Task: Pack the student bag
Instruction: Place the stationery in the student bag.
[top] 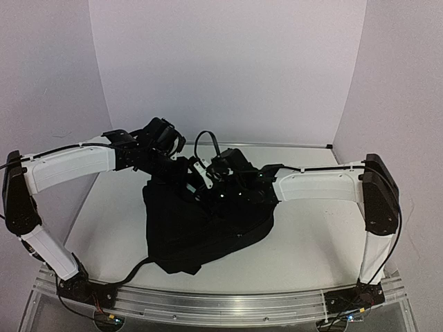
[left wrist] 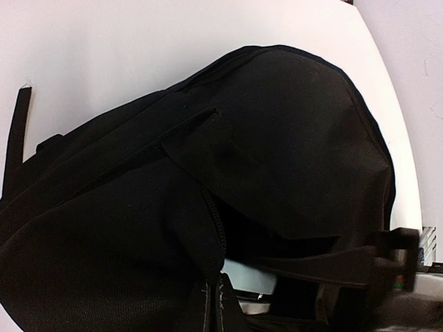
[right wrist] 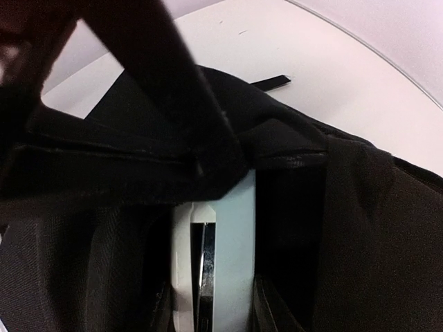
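Overhead, bag: large black fabric student bag (top: 201, 232) lies at the middle of the white worktop (top: 311, 235), nearer the front edge.
Overhead, arms: left gripper (top: 169, 149) and right gripper (top: 211, 176) meet over the bag's far end. Whether either is spread or closed cannot be told.
Left wrist: black fabric fills the view. A zipper (left wrist: 223, 242) runs down to a gap showing a pale flat object (left wrist: 249, 272), and a webbing strap (left wrist: 16, 131) trails on the worktop.
Right wrist: the pale object stands upright in the bag's opening, with dark folds on both sides.
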Robot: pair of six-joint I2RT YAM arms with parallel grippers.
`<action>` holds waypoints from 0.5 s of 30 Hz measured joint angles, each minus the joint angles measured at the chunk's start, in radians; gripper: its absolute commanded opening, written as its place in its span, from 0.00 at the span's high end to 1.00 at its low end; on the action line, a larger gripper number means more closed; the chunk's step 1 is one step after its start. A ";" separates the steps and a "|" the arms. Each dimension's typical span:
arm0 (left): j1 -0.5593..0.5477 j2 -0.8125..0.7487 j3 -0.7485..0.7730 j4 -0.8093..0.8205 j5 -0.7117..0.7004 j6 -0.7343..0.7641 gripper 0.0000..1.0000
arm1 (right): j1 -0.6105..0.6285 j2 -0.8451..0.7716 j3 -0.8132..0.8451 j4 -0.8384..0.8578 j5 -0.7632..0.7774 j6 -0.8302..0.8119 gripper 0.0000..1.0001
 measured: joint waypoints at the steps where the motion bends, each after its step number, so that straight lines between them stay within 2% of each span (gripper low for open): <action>1: -0.003 -0.007 0.000 -0.001 -0.005 0.002 1.00 | 0.001 0.012 0.022 -0.024 -0.012 -0.008 0.74; 8: -0.006 -0.016 0.000 -0.008 -0.014 0.007 1.00 | 0.005 0.025 0.048 -0.094 -0.035 -0.038 0.71; 15: -0.003 -0.015 -0.005 0.002 0.023 0.004 1.00 | 0.005 -0.003 -0.039 0.037 -0.075 0.057 0.57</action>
